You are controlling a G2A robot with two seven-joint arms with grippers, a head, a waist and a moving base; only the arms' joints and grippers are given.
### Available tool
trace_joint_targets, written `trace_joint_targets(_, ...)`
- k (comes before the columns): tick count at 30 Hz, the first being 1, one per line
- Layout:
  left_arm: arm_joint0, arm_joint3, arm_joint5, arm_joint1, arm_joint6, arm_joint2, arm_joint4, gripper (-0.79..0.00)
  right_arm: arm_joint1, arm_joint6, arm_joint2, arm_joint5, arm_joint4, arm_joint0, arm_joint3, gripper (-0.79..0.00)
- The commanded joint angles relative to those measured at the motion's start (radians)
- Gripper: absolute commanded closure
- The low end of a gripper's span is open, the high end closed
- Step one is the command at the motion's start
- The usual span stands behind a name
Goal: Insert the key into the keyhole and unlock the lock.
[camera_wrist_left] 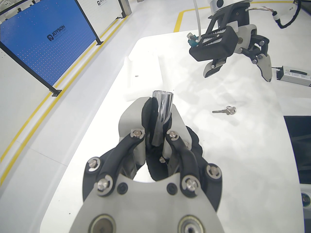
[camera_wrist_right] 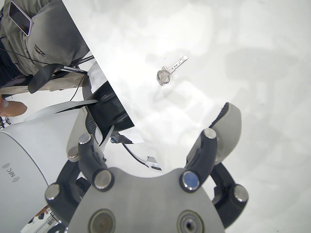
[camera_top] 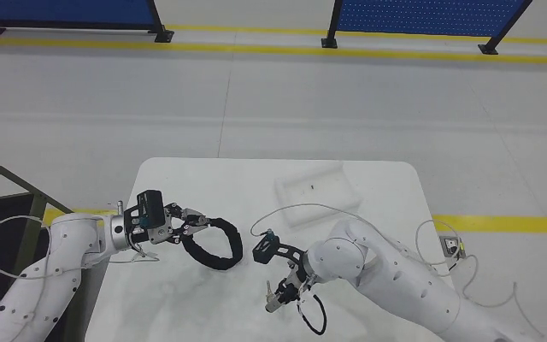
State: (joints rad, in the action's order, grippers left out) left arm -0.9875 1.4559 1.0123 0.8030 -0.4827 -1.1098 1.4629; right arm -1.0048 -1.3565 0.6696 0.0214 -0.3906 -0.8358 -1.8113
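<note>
Left claw (camera_wrist_left: pixel 158 122): pressed together on the lock (camera_wrist_left: pixel 162 112). The fingers pinch the lock's chrome cylinder, whose free end points away from the wrist and out over the desk (camera_wrist_left: pixel 243 146). In the top view, the lock's black cable loop (camera_top: pixel 218 248) hangs just beyond this claw (camera_top: pixel 192 227), over the left part of the desk (camera_top: pixel 214 179).

Right claw (camera_wrist_right: pixel 153 122): spread, holding nothing. It hangs above the desk (camera_wrist_right: pixel 218 25) with its fingers pointing down. In the left wrist view it stands across from the lock with both fingertips clear of the surface (camera_wrist_left: pixel 238 71).

Key (camera_wrist_right: pixel 170 70): lies flat on the desk, beneath the right claw and apart from both of its fingers. A small ring is attached to its head. In the left wrist view the key (camera_wrist_left: pixel 224 111) lies between the two claws, well apart from the lock.

Tray (camera_top: pixel 316 192): white and shallow, at the far side of the desk, away from both claws.
</note>
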Motion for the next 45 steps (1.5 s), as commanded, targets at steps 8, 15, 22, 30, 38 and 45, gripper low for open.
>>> trace_joint_targets(8, 0.000, 0.000, 0.000, 0.000, 0.000, 0.000, 0.000, 0.000, -0.007, 0.002, -0.039, -0.093, -0.038, 0.001, 0.004, -0.785)
trace_joint_targets(15, 0.000, 0.000, 0.000, 0.000, 0.000, 0.000, 0.000, 0.000, -0.041, 0.028, -0.140, -0.271, -0.122, 0.039, 0.058, -0.785)
trace_joint_targets(22, 0.000, 0.000, 0.000, 0.000, 0.000, 0.000, 0.000, 0.000, -0.075, 0.075, -0.223, -0.379, -0.239, 0.066, 0.088, -0.785)
trace_joint_targets(30, 0.000, 0.000, 0.000, 0.000, 0.000, 0.000, 0.000, 0.000, -0.099, 0.080, -0.271, -0.420, -0.316, 0.074, 0.084, -0.311)
trace_joint_targets(38, 0.000, 0.000, 0.000, 0.000, 0.000, 0.000, 0.000, 0.000, -0.112, 0.084, -0.286, -0.425, -0.363, 0.076, 0.087, -0.265)
trace_joint_targets(45, 0.000, 0.000, 0.000, 0.000, 0.000, 0.000, 0.000, 0.000, -0.129, 0.096, -0.294, -0.415, -0.400, 0.083, 0.108, -0.249)
